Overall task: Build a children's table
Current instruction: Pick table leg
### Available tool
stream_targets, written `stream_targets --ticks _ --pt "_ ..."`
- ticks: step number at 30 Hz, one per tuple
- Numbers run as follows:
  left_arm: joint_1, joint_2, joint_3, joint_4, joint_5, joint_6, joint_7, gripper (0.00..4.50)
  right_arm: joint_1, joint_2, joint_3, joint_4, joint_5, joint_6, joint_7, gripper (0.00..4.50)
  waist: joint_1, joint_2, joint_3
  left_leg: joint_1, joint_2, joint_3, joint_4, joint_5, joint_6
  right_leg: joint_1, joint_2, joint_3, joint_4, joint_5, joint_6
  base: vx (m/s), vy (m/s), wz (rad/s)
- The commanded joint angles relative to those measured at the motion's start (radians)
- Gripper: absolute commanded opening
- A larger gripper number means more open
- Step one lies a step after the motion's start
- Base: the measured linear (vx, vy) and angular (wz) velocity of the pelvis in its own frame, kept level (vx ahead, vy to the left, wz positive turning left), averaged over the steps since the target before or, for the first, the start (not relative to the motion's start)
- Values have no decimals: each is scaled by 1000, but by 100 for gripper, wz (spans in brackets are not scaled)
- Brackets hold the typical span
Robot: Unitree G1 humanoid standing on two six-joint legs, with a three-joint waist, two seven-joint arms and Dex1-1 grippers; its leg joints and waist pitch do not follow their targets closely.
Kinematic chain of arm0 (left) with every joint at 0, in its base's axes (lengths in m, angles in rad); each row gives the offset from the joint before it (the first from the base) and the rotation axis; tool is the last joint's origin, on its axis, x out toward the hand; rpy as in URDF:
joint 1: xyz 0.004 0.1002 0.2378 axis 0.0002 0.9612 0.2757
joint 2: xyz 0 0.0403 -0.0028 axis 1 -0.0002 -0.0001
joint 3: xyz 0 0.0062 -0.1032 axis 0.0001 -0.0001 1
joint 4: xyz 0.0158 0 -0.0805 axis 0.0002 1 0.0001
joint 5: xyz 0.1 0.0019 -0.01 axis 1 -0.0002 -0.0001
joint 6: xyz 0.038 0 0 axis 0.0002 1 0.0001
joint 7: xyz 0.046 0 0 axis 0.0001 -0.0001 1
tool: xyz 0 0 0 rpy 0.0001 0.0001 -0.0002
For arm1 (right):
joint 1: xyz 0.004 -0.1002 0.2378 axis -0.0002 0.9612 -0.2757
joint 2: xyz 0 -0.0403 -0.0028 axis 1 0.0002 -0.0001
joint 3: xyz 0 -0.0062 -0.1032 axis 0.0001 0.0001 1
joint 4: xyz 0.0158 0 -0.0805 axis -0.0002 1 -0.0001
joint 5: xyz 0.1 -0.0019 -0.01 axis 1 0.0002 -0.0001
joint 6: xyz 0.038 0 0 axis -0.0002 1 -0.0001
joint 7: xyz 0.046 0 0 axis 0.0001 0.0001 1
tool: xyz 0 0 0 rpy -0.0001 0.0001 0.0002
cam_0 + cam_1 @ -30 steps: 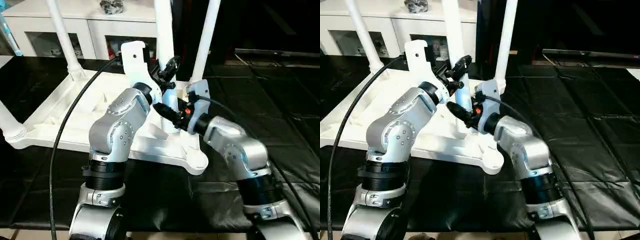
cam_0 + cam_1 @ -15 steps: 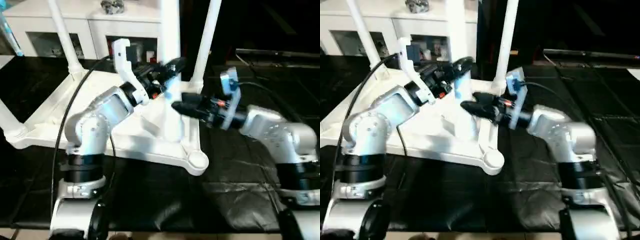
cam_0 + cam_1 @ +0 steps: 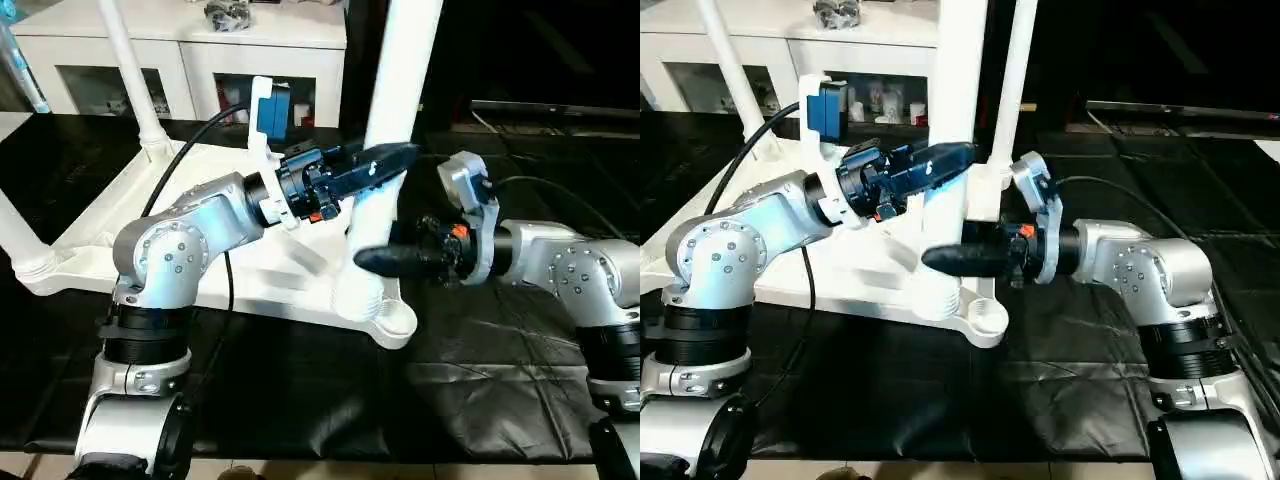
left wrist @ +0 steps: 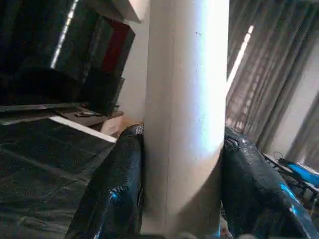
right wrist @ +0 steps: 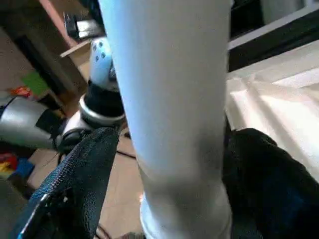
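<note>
The white tabletop (image 3: pixel 130 215) lies upside down on the black-covered table. Legs stand in its far left (image 3: pixel 125 70), near left (image 3: pixel 15 240) and far right (image 3: pixel 1012 80) corner sockets. A fourth leg (image 3: pixel 392 100) is held upright, its lower end (image 3: pixel 358 292) on the ribbed underside just beside the empty near right socket (image 3: pixel 394 322). My left gripper (image 3: pixel 392 158) is shut on this leg at mid height, its fingers (image 4: pixel 114 194) on both sides of it. Lower down, my right gripper (image 3: pixel 372 262) is open around the same leg (image 5: pixel 169 99).
A white cabinet with glass doors (image 3: pixel 190 50) stands behind the table. Black sheeting (image 3: pixel 300 400) covers the table in front and to the right. A black cable (image 3: pixel 180 170) loops from my left arm. A dark shelf (image 3: pixel 560 105) runs at the back right.
The leg has moved nearer to the near right corner, closer to the camera. My elbows have swung outward, and the leg's lower end now rests beside the empty socket.
</note>
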Motion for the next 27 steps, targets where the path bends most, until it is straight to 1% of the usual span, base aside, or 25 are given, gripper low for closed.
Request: stream_targets --ticks 1,4,5,9,10,12,15,17,18,19,22,23,25,27 --pt "-31 3 -14 -12 -3 -7 -15 185 -7 -8 9 -14 -4 -12 11 383 5 -14 -73 9 8 7 -67 -191 6 63 -38 36 -81 -362 -143 0 0 0" --pt "-32 2 -18 -8 -4 -9 -17 185 -4 -4 17 -13 -10 -18 17 383 5 -13 -74 8 9 6 -67 -184 5 64 -38 36 -79 -349 -146 0 0 0" --pt "-33 1 -20 -7 -4 -11 -18 185 -3 0 20 -14 -13 -21 21 356 5 -14 -75 8 8 7 -67 -181 7 64 -38 37 -78 -341 -149 0 0 0" --pt "-33 -3 -22 -7 -4 -13 -19 185 -4 7 26 -5 -17 -32 24 343 5 -14 -76 7 9 7 -67 -165 10 65 -38 37 -73 -304 -162 0 0 0" --pt "-34 -3 -23 -6 -2 -14 -20 185 -4 10 27 -3 -16 -33 25 314 5 -14 -77 7 9 7 -66 -164 11 65 -37 37 -72 -297 -166 0 0 0" --pt "-34 -4 -23 -5 -1 -15 -22 185 -4 13 30 -3 -14 -32 27 306 6 -13 -77 7 9 8 -66 -157 14 66 -38 38 -71 -283 -173 0 0 0" --pt "-36 -3 -23 -2 0 -19 -23 185 -1 13 39 -5 -17 -34 32 271 5 -14 -77 7 9 8 -66 -161 15 67 -38 38 -71 -292 -171 0 0 0" --pt "-37 -3 -22 -3 -2 -19 -22 185 1 12 45 -3 -22 -36 32 259 6 -12 -75 8 9 8 -66 -167 12 65 -38 37 -73 -309 -166 0 0 0" --pt "-37 -3 -22 -3 -2 -19 -22 185 1 12 45 -3 -22 -36 32 251 5 -14 -75 7 8 8 -66 -168 12 66 -38 38 -74 -312 -164 0 0 0" --pt "-38 -4 -22 -2 -2 -22 -19 185 3 12 47 -1 -23 -38 32 251 6 -12 -75 8 8 8 -66 -174 11 65 -38 37 -75 -322 -160 0 0 0" --pt "-39 -6 -22 -2 -2 -23 -18 184 4 13 48 0 -23 -39 31 222 5 -12 -74 8 8 7 -67 -184 7 65 -37 37 -76 -327 -159 0 0 0" --pt "-40 -8 -23 -3 -4 -21 -19 184 5 14 48 0 -24 -39 31 214 6 -8 -74 9 8 7 -67 -185 7 65 -38 37 -76 -329 -158 0 0 0" --pt "-40 -11 -24 -5 -8 -18 -20 184 7 15 47 0 -23 -38 32 209 6 -10 -75 8 8 7 -66 -182 7 66 -37 37 -76 -322 -159 0 0 0" --pt "-39 -15 -27 -11 -13 -13 -19 184 10 18 44 -1 -23 -37 31 205 7 -7 -75 9 9 6 -67 -181 7 65 -37 37 -75 -314 -163 0 0 0"
